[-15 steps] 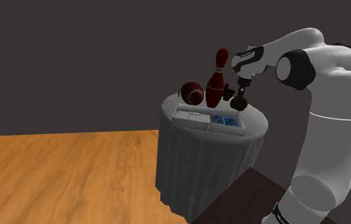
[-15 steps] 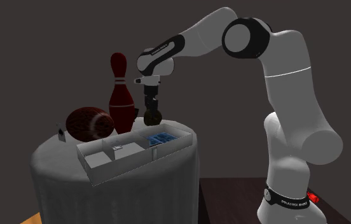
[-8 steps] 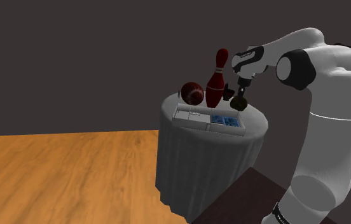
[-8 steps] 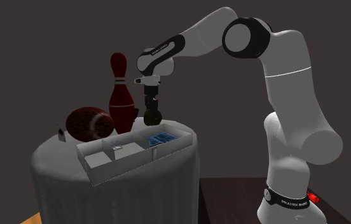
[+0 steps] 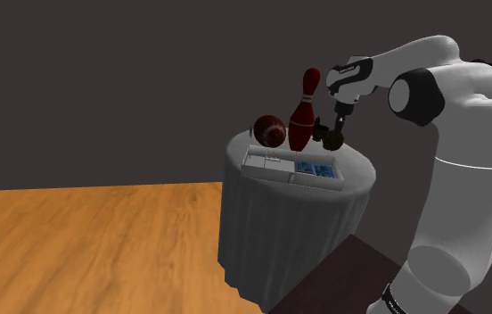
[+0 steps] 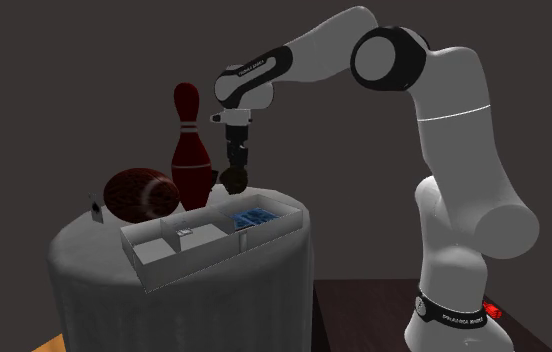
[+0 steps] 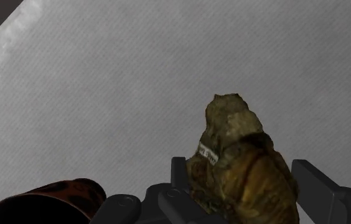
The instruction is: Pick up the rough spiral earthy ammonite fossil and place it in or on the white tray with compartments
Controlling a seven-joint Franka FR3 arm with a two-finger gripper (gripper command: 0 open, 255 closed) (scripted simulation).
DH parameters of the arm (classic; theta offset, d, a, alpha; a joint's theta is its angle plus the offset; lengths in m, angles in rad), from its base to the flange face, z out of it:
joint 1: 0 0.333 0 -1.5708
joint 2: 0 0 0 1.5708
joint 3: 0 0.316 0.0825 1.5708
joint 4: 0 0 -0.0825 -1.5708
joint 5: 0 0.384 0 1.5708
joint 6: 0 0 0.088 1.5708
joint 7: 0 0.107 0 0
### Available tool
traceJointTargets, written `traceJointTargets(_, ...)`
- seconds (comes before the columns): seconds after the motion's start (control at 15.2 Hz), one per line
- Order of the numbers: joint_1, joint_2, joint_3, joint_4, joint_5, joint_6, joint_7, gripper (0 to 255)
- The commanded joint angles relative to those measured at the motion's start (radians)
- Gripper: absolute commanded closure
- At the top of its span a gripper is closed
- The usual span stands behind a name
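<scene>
Lifted slightly since last look, fingers (image 7: 314, 181) clamped on ammonite fossil (image 6: 232, 180), hanging above surface (image 6: 84, 250) mid-frame. Compartmented white tray (image 6: 184, 262) sits lower left of it, so carry goes that way.

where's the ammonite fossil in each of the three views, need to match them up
Shoulder view: the fossil hangs in the gripper, just right of the red bowling pin.
Second exterior view: left of centre, just right of the pin's base.
Wrist view: the brown lump clasped between the black fingers.
Shared landmark: the grey-clothed table beneath it.
</scene>
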Motion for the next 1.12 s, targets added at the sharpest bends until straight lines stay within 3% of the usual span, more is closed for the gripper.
traceJointTargets(0.0,0.0,-0.007,-0.002,0.022,-0.005,-0.027,0.003,255)
traceJointTargets(0.99,-0.022,0.003,-0.009,0.234,-0.003,-0.229,0.007,255)
traceJointTargets(1.06,0.006,-0.029,-0.005,0.197,-0.025,-0.219,0.034,255)
